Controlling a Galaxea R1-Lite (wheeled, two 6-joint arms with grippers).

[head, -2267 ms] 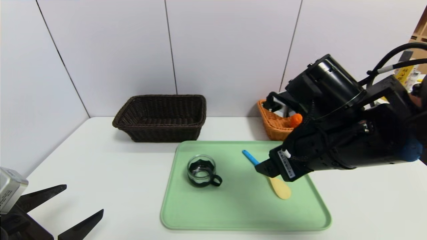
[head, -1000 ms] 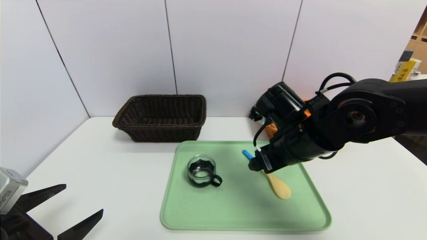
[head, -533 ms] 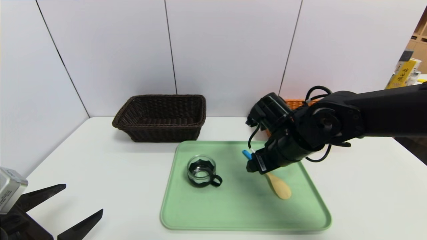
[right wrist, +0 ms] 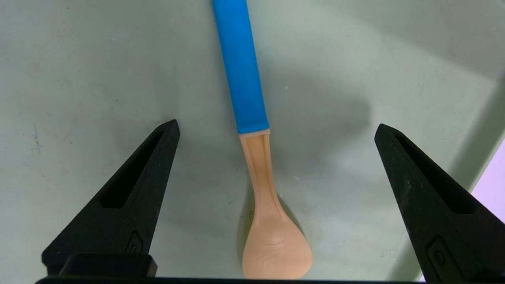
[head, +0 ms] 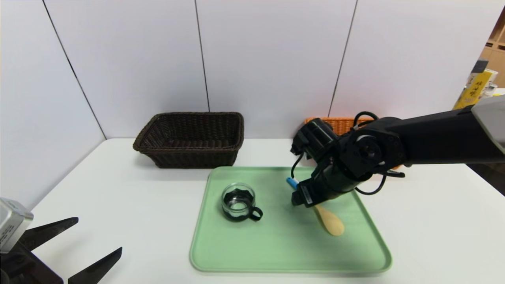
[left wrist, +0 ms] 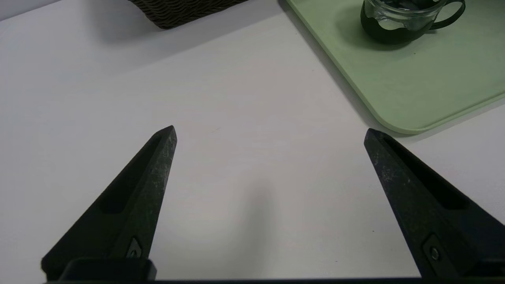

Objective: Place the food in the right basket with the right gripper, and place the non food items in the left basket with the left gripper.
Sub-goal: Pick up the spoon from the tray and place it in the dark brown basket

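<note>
While both open grippers hold nothing, white table (head: 118, 189) meets pale wall panels (head: 268, 59), seemingly seamed.

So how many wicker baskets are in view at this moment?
2. The dark brown basket stands at the back of the table, left of the green tray. The orange-tan basket is at the back right, mostly hidden behind the right arm; its contents can't be seen.

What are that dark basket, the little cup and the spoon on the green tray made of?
Dark basket: woven wicker or a plastic imitation, judging by its ribbed weave. Cup: clear glass, going by its see-through wall, in a black, likely plastic holder with handle. Spoon: matte beige bowl, smooth blue handle, probably plastic or silicone.
</note>
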